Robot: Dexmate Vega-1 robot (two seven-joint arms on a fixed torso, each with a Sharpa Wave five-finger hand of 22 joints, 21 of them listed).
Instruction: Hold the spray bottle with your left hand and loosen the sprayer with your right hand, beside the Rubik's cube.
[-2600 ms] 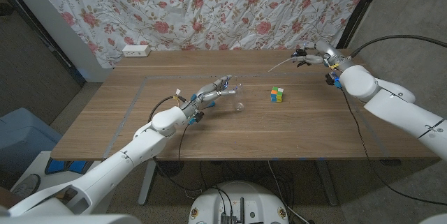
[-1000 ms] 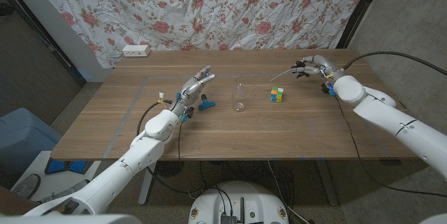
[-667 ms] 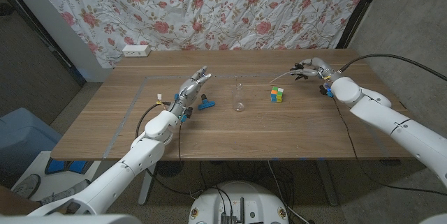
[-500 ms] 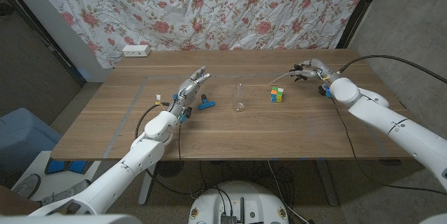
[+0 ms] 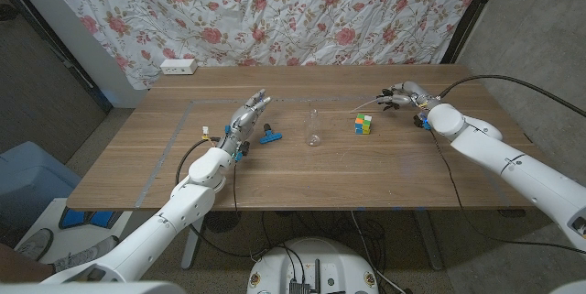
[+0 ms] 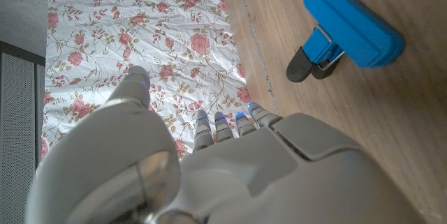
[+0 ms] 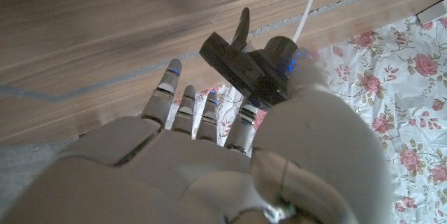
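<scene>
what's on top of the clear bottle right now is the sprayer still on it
Nothing shows on the bottle; its neck looks bare. The right hand holds the sprayer, tube trailing, beyond the Rubik's cube.

Blue clip (image 5: 270,135), clear spray bottle (image 5: 313,127), multicoloured Rubik's cube (image 5: 364,125), black sprayer (image 7: 241,67), rose-patterned white curtain (image 5: 275,10).

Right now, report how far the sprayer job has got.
Done: the sprayer is off the bottle, which stands alone left of the cube. In hand: the right hand holds the sprayer by the cube. The left hand is open beside a blue clip. Left: setting the sprayer down.
</scene>
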